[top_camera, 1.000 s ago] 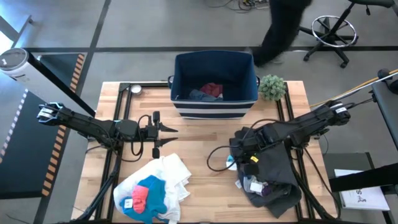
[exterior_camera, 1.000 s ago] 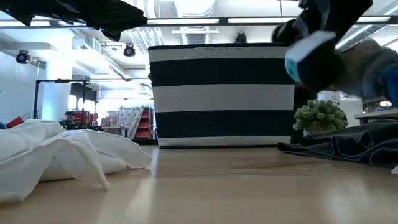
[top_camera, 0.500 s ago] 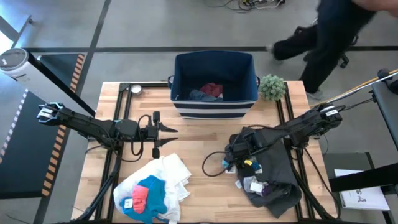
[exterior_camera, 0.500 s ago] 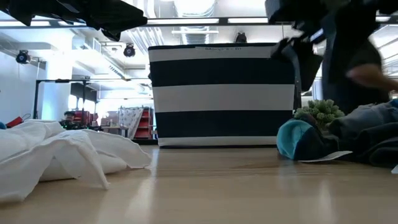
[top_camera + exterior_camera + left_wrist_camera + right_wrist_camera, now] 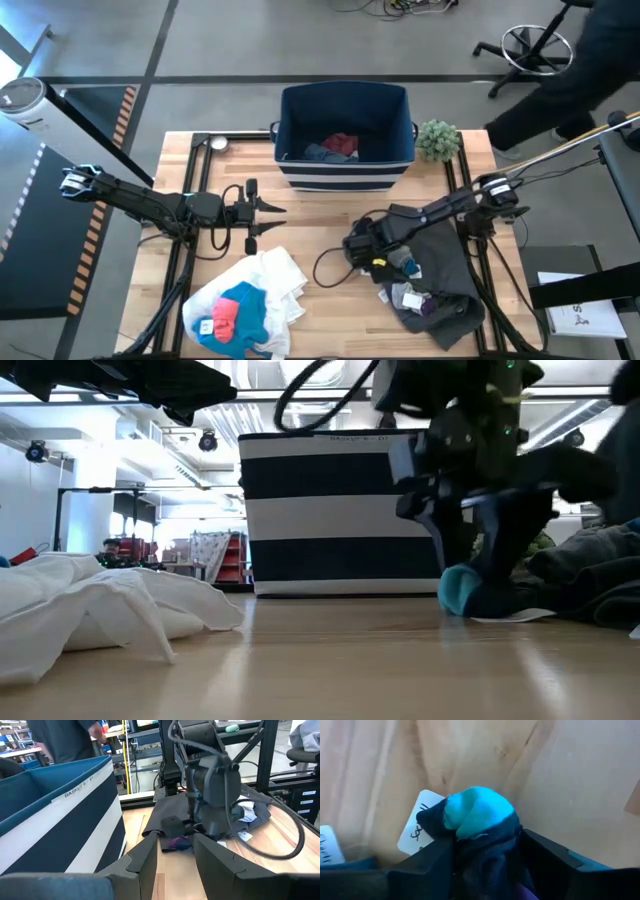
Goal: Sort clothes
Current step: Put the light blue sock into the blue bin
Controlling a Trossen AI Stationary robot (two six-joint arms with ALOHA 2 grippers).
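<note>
1. Right tool (image 5: 372, 256), right of frame centre, straddles a teal-blue piece (image 5: 477, 812) on the surface (image 5: 320, 215); grip state unclear.
2. Left tool (image 5: 275, 208), centre-left, hovers half-open, empty.
3. White garment (image 5: 270, 280) lies lower left.

You cannot read the writing on the small white paper tag (image 5: 418, 831) beside the teal-blue fabric piece (image 5: 477, 811); a dark fold covers part of it. The crumpled white garment (image 5: 100, 610) runs off the low view's edge at nine o'clock. A person in dark clothing (image 5: 575, 75) is blurred and cut off at two o'clock in the high view
</note>
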